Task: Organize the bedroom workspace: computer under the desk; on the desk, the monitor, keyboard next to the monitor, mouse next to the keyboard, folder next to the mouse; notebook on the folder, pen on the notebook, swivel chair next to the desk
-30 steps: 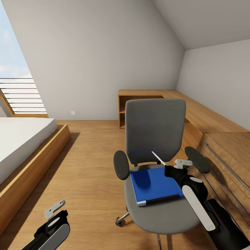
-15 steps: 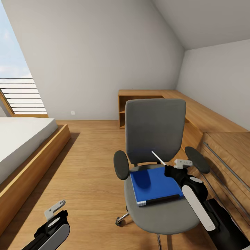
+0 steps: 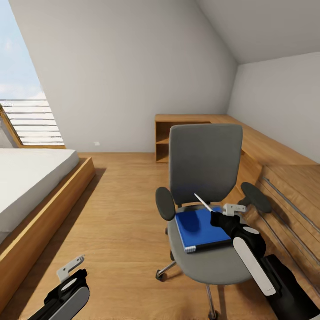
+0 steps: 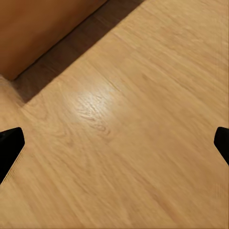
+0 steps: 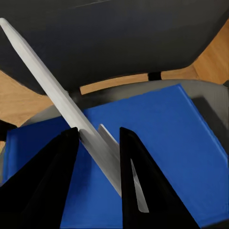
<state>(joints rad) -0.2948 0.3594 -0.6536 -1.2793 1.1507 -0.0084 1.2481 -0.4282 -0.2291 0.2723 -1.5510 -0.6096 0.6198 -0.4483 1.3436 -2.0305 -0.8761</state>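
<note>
The grey swivel chair (image 3: 205,164) stands on the wood floor, facing me, with the blue folder (image 3: 198,226) lying flat on its seat. My right gripper (image 3: 218,216) hovers over the folder's right part, shut on a thin white pen (image 3: 203,203) that sticks up and to the left towards the chair back. In the right wrist view the pen (image 5: 62,95) runs slantwise between the black fingers of the gripper (image 5: 98,131), above the folder (image 5: 162,143). My left gripper (image 3: 71,271) hangs low at the left over bare floor, its fingertips (image 4: 9,143) wide apart, open.
A bed (image 3: 26,178) on a wooden frame lies along the left. A low wooden shelf unit (image 3: 186,120) runs along the back and right walls. A wooden chest with long bar handles (image 3: 289,191) stands close behind the chair's right armrest.
The whole picture has shifted a little to the right and the chair looks slightly smaller, so the camera has moved. Both grippers hold the same pose, the pen still gripped.
</note>
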